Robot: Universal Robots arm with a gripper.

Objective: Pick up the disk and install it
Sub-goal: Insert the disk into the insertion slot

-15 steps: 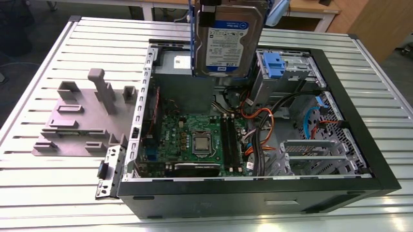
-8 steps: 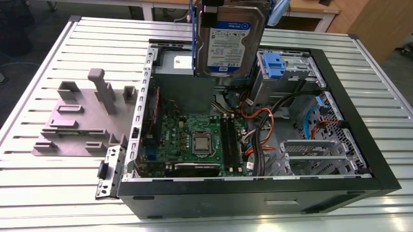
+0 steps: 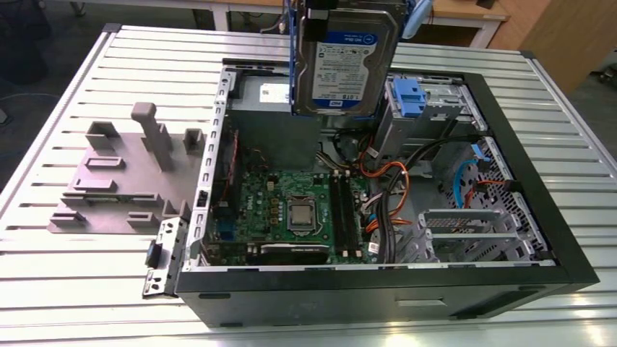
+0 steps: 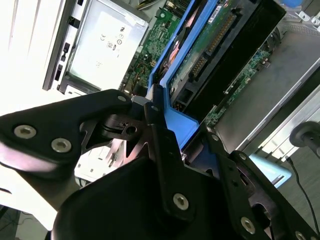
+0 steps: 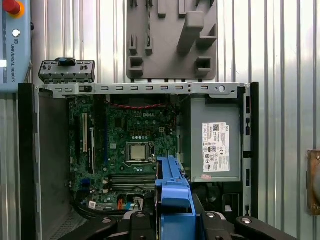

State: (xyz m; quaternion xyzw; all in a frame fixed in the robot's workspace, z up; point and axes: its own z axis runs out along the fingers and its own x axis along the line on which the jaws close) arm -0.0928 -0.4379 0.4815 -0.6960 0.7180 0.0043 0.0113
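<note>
The disk (image 3: 342, 58) is a silver hard drive with a white-and-blue label in a bright blue carrier. It hangs upright above the back of the open computer case (image 3: 545, 188), label facing the exterior camera. In the second wrist view my gripper (image 4: 182, 125) is shut on the carrier's blue edge, with a black finger (image 4: 162, 145) pressed against it and the disk (image 4: 220, 45) reaching away over the case. In the first wrist view the blue carrier (image 5: 172, 192) sticks out between the black fingers (image 5: 220, 222), above the motherboard.
Inside the case lie the green motherboard (image 3: 289, 206), orange and black cables (image 3: 391, 181), a grey metal box with a white sticker (image 5: 215, 142) and a silver drive cage with a blue latch (image 3: 407, 97). A grey plastic fixture (image 3: 126, 173) stands on the slatted table at the exterior view's left.
</note>
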